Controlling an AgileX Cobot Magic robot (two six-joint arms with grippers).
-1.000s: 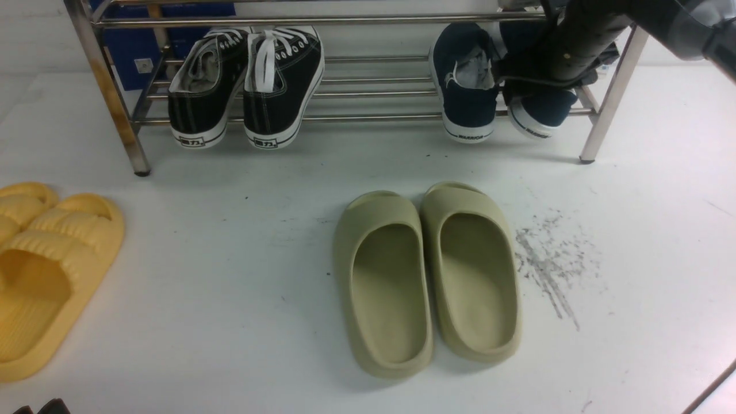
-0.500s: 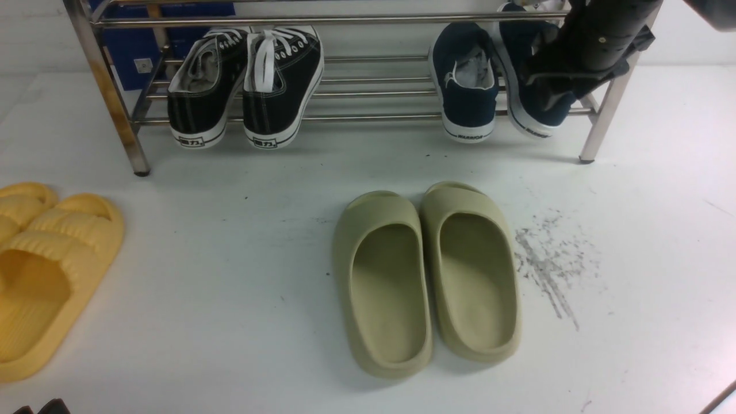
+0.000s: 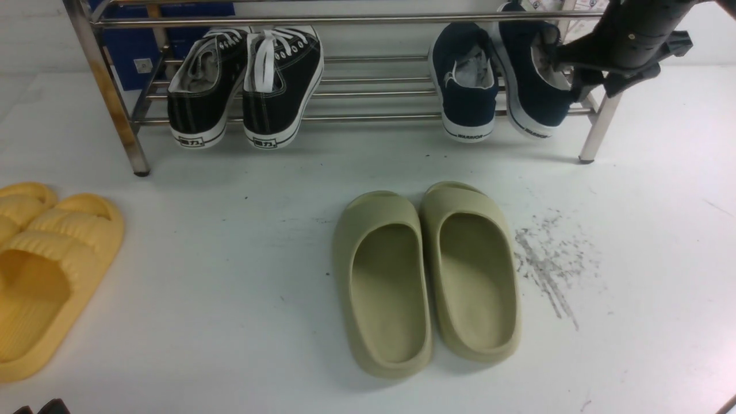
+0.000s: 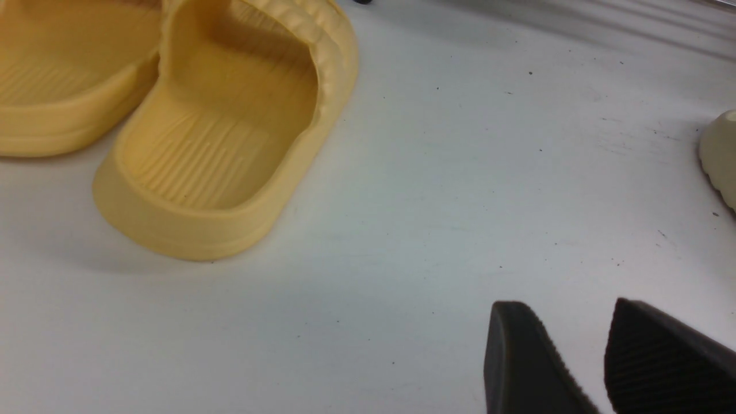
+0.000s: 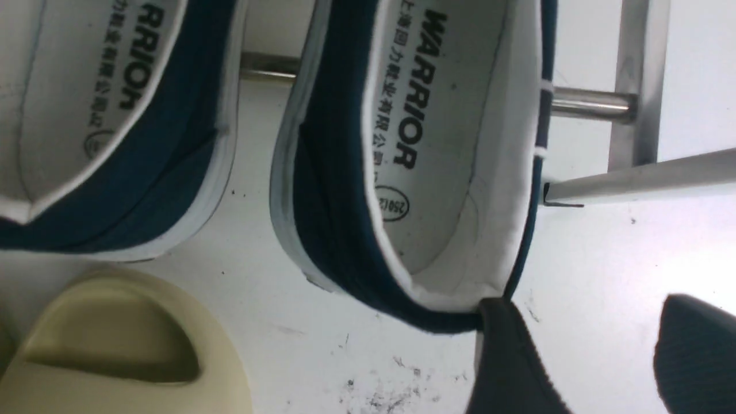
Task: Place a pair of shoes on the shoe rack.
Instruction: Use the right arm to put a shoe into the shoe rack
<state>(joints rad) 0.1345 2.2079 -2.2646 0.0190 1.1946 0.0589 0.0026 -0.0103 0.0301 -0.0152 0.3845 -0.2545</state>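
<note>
So both navy shoes [image 3: 467,103] sit on the shoe rack [image 3: 368,118], lower shelf, right end, heels toward the robot. The right fingers [image 5: 509,362] are spread with nothing between, right at the outer shoe's heel. The left fingers [image 4: 523,362], spread and empty too, are way off by the yellow slides [image 4: 218,172].

Near slipper: a yellow slipper [image 4: 218,155] with a ribbed insole, its heel toward the camera. It lies at about ten o'clock from the left gripper [image 4: 581,359], taking twelve as the way the fingers point.
Second slipper: a second yellow slipper [image 4: 63,86] lies side by side against the first, more toward nine o'clock and cut by the frame.
Table: the white table [image 4: 437,190] has a few small dark specks.
Pale slide: only a rounded edge of the pale slide [image 4: 721,155] shows, at about one o'clock, well apart from the yellow ones.
Fingertips: two black ribbed fingertips [image 4: 532,362] stand apart, with table showing in the gap.
</note>
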